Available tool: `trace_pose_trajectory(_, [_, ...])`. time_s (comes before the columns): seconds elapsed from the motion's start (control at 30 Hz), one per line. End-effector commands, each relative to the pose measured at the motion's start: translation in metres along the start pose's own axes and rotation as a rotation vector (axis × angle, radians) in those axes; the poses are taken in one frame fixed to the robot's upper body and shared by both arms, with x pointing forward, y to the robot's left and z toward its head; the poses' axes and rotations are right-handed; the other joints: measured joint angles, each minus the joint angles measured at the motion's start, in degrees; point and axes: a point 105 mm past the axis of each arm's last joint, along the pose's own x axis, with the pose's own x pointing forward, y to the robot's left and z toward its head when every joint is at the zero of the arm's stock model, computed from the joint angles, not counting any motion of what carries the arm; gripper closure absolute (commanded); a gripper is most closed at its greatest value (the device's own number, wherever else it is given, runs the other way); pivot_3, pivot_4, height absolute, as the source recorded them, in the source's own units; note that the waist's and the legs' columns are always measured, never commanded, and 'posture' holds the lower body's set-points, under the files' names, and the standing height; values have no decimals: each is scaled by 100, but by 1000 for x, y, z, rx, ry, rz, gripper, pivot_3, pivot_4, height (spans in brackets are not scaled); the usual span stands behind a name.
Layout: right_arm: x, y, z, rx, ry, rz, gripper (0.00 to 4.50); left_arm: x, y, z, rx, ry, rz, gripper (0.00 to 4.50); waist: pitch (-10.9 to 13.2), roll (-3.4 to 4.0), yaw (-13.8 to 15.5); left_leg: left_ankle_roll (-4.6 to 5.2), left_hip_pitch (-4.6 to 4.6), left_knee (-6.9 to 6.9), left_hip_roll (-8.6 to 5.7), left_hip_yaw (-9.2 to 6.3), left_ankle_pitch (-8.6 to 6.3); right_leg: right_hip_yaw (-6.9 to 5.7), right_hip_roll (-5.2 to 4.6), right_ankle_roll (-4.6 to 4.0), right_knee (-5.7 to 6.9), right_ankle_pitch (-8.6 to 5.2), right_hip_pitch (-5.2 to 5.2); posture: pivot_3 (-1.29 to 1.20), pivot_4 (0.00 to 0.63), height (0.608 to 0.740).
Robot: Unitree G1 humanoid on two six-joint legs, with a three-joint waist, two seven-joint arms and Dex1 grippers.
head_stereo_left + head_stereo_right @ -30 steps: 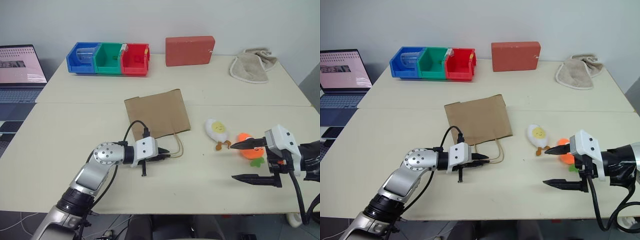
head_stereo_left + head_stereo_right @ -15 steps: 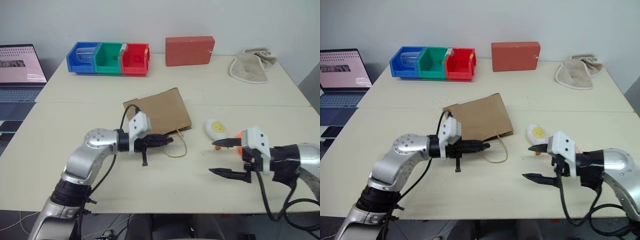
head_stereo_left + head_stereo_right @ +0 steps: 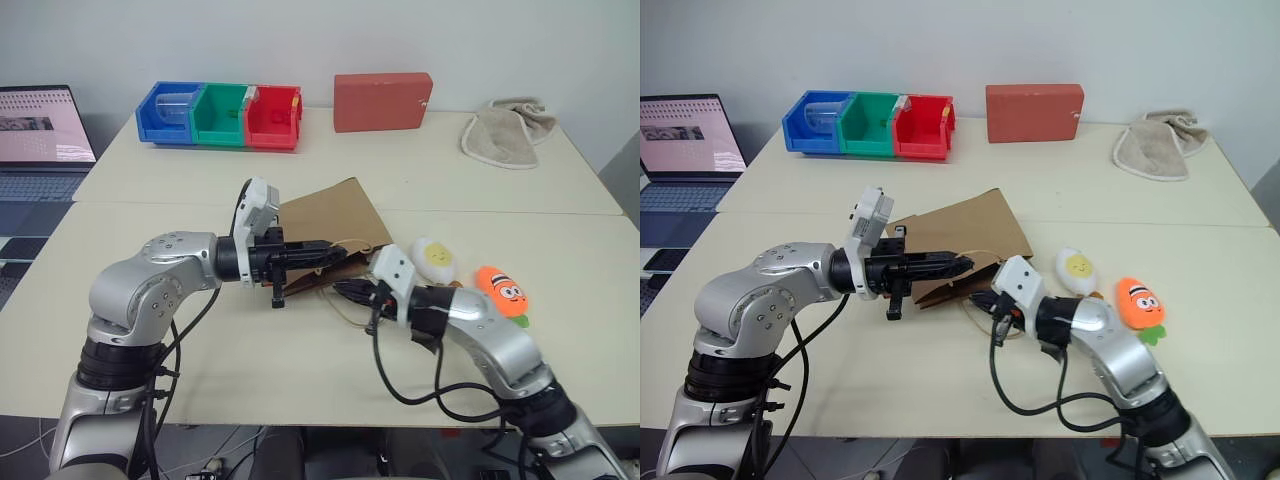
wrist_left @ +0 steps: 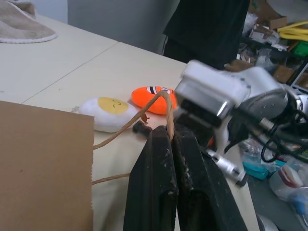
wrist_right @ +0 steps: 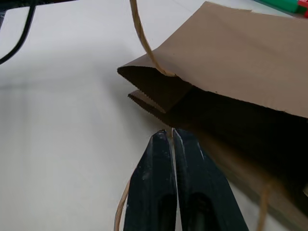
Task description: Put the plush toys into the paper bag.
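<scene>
Since a second ago the right gripper [image 5: 171,137] has swung in from the toys and clamped the paper bag's [image 3: 335,215] lower handle; the left gripper [image 4: 169,134] lifts the upper handle, pinched. Egg plush [image 3: 434,257] and carrot plush [image 3: 502,289] lie beside.

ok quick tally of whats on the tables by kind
plush toys: 2 (egg, carrot)
paper bag: 1
bins: 3 (blue, green, red)
red box: 1
cloth: 1
laptop: 1
total: 9
</scene>
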Motion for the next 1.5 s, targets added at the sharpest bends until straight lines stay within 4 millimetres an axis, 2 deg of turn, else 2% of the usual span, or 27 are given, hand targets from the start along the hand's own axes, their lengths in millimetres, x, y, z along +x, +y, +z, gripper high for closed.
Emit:
trace_pose_trajectory(0.03, [10, -14, 4, -59, -38, -114, 4480, -2, -4, 15, 36, -33, -8, 4500, 0, 0, 0, 0, 0, -1, 0, 0, 0, 0, 0, -1, 0, 0, 0, 0, 150, 740])
trace_pose_trajectory(0.17, [22, -21, 2, -75, -61, -192, 4480, -3, -3, 17, 33, -37, -5, 4500, 0, 0, -9, 0, 0, -2, 0, -1, 0, 0, 1, -3, 0, 1, -1, 0, 150, 740])
trace_pose_trajectory(0.33, [37, -25, -17, -123, -24, -271, 4480, -4, 1, 28, 35, -68, 15, 4500, 0, 0, -26, 0, 2, -2, 2, -3, 0, 0, 5, -10, 3, 4, -1, 0, 150, 740])
trace_pose_trajectory(0.5, [47, -23, -32, -149, 18, -298, 4480, -14, 8, 45, 69, -81, 37, 4500, -1, -1, -41, 0, 2, -2, 1, -6, 0, -3, 6, -11, 2, 5, -1, 0, 150, 740])
trace_pose_trajectory(0.63, [51, -13, -41, -51, 54, -260, 4480, -28, 25, 77, 196, -110, 125, 4500, -3, -4, -101, 0, 5, -2, 2, -8, 0, -3, 9, -12, 5, 5, 1, 0, 150, 740])
trace_pose_trajectory(0.73, [52, -12, -45, -17, 74, -261, 4480, -33, 29, 96, 263, -130, 147, 4500, -5, -4, -108, 0, 6, -2, 3, -10, 0, -4, 10, -12, 6, 5, 1, 0, 150, 740])
trace_pose_trajectory(0.97, [54, -10, -48, 4, 93, -264, 4480, -37, 30, 125, 394, -164, 170, 4500, -7, -5, -125, 0, 8, -12, 7, -11, 0, -6, 14, -13, 6, 5, 0, 0, 150, 740])
trace_pose_trajectory(1.17, [54, -12, -49, 25, 97, -280, 4480, -38, 23, 147, 469, -203, 163, 4500, -8, -5, -132, 0, 10, -11, 8, -11, 0, -5, 16, -13, 7, 5, 0, 0, 150, 740])
trace_pose_trajectory(1.3, [56, -12, -48, 26, 97, -280, 4480, -37, 19, 143, 477, -189, 147, 4500, -8, -5, -138, 0, 9, -11, 10, -11, 0, -5, 17, -12, 7, 5, 0, 0, 150, 740])
trace_pose_trajectory(1.5, [57, -14, -44, 28, 83, -287, 4480, -35, 22, 124, 463, -134, 148, 4500, -8, -5, -150, 0, 10, -11, 10, -11, 0, -5, 17, -12, 8, 5, 0, 0, 150, 740])
